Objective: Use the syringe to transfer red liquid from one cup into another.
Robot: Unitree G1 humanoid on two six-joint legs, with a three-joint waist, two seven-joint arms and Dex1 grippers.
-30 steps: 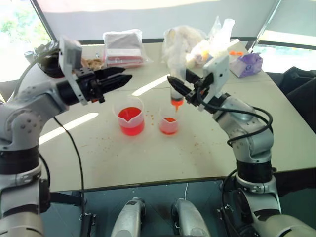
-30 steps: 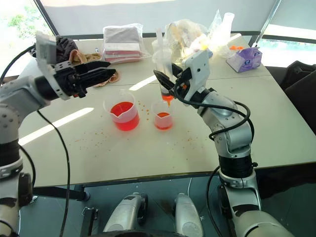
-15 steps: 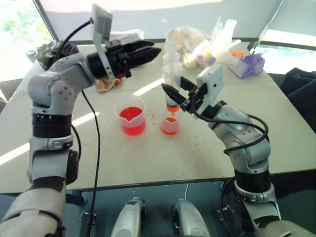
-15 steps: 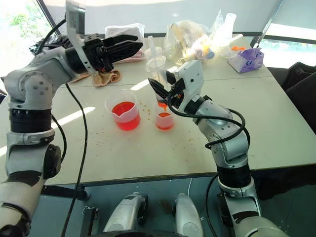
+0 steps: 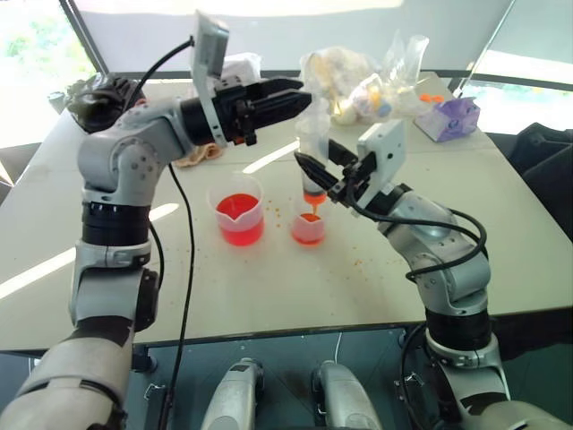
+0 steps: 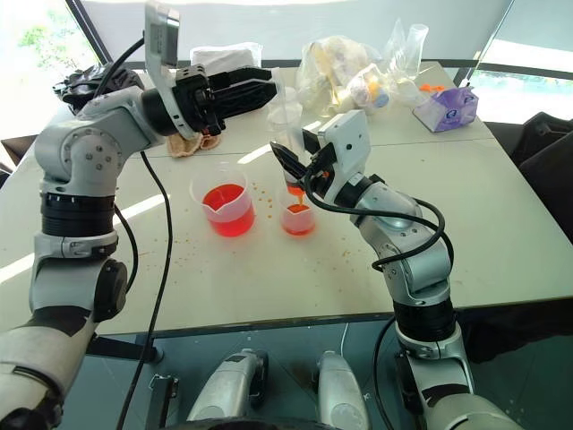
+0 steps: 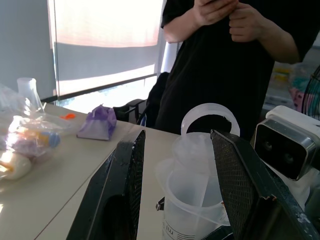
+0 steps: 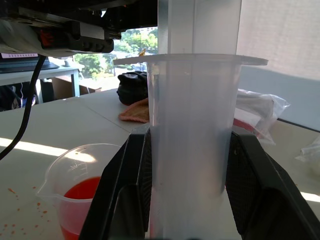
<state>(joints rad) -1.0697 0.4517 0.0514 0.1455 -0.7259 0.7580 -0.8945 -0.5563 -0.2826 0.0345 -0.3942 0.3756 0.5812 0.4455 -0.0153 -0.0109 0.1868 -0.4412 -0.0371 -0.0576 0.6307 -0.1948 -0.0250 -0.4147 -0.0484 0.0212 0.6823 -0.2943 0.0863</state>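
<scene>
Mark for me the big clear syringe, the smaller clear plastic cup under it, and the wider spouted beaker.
Large clear plastic syringe [image 5: 312, 167]: left eye view, on its barrel.
Smaller, narrower clear plastic cup [image 5: 307, 227]: left eye view, on its side wall.
Wider clear plastic spouted beaker [image 5: 239, 220]: left eye view, on its front wall.

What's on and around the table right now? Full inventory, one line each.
syringe: 1, clear barrel, orange tip, upright above the smaller cup
beaker: 1, clear, red liquid inside, table centre, beside the smaller cup
smaller cup: 1, clear, some red liquid
droplets: many, orange, scattered on the table around the cups
tissue pack: 1, purple, far right of the table
plastic bags: several, clear, far side
cloth: 1, tan, behind the beaker
person: 1, black clothing, standing beyond the table
left gripper: 1, black, open, at the plunger top
right gripper: 1, black, shut on the syringe barrel
</scene>
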